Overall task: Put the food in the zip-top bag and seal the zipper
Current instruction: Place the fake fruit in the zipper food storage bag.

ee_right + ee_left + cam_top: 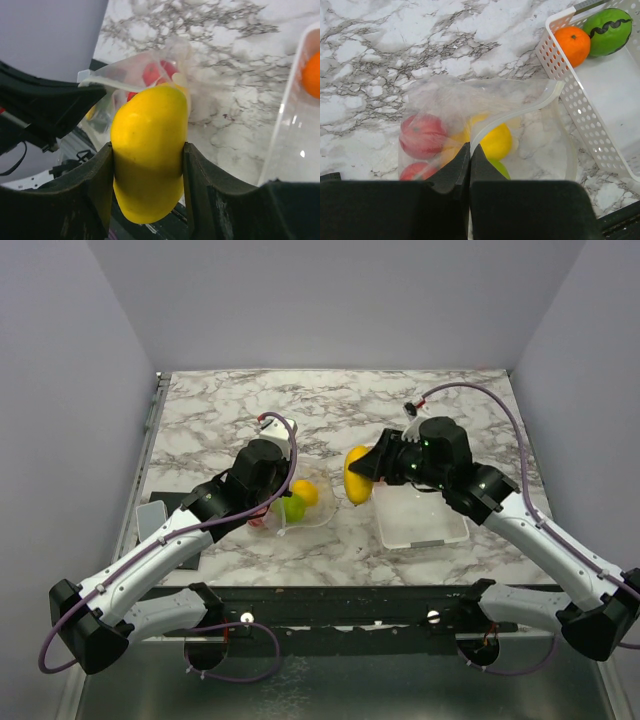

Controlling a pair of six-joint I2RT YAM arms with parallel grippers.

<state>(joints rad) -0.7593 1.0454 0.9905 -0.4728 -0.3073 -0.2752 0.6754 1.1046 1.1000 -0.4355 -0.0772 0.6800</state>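
Yellow glossy fruit (149, 130), prob. slippery, is being squeezed mid-body by R hand (147, 167) while L hand (470, 167) is pinching flimsy bag (470, 97) rim.

Left gripper (470, 152) aloft with jaws tight together; right gripper (148, 155) nearby, aloft, jaws half apart

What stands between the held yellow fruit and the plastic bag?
Nothing visible. The right gripper holds the yellow fruit over bare marble table beside the zip-top bag, whose mouth the left gripper pinches open toward it.
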